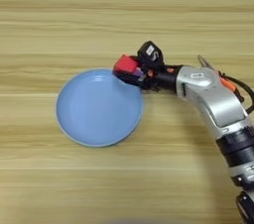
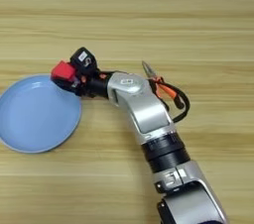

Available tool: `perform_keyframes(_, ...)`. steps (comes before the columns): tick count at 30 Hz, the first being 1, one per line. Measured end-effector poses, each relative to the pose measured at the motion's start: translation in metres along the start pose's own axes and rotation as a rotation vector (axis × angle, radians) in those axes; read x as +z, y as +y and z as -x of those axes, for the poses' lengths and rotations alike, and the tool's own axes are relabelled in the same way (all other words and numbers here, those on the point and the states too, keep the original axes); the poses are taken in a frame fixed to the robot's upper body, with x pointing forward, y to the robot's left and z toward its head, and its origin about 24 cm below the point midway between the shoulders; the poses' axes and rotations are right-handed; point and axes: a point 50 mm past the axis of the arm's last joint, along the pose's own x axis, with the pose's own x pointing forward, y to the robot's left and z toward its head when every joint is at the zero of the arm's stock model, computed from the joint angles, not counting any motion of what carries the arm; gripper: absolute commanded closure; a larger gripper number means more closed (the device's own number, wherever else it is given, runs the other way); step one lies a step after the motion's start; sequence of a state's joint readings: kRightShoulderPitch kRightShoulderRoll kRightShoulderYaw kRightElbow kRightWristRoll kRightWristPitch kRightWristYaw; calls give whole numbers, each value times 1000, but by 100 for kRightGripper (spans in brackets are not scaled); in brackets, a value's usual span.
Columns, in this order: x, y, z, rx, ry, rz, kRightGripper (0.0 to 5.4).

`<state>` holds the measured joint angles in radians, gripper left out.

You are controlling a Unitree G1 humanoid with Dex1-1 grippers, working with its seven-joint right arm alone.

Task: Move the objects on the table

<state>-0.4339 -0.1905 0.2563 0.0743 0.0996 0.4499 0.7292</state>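
Right tool carrying a small red cube at the rim of a round blue plate.

The black two-fingered tool (image 1: pixel 133 73) is clamped on the small red cube (image 1: pixel 125 64), held over the upper right rim of the shallow blue plate (image 1: pixel 79 129), which lies to the tool's left on the tan wood-grain worktop (image 1: pixel 124 10). Behind the silver forearm (image 2: pixel 141 104), orange-handled pliers (image 2: pixel 166 89) lie with jaws pointing up-left; the right eye view shows them nearly whole, the left eye view only partly.
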Motion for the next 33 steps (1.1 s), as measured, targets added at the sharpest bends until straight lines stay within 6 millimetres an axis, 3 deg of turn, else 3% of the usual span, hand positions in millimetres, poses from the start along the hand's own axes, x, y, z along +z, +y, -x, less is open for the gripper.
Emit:
perform_keyframes(8, -11, 15, -16, 60, 54, -4, 315)
perform_keyframes(26, -38, 21, -31, 79, 133, -42, 315)
perform_keyframes(27, -38, 21, -32, 79, 130, -40, 286)
perform_keyframes(33, -40, 21, -32, 79, 137, -43, 236)
